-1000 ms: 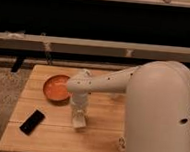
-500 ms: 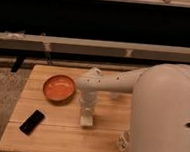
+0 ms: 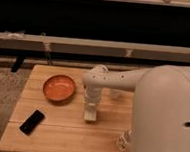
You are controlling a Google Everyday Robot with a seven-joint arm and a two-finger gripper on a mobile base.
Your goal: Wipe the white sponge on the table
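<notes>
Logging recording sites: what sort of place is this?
Probably an indoor lab or office: small wooden table on carpet, dark window wall behind. The gripper is over the table beside an orange bowl.

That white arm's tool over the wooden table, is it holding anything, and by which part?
The tool points down at the light-wood plank table, beside the orange bowl. Whether it has a real grip on anything, and by which part, cannot be told.

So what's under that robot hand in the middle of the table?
Under the gripper lies the table; the pale block is the gripper's own end. The wood beneath the gripper is hidden. The orange bowl sits apart, to the picture's left.
</notes>
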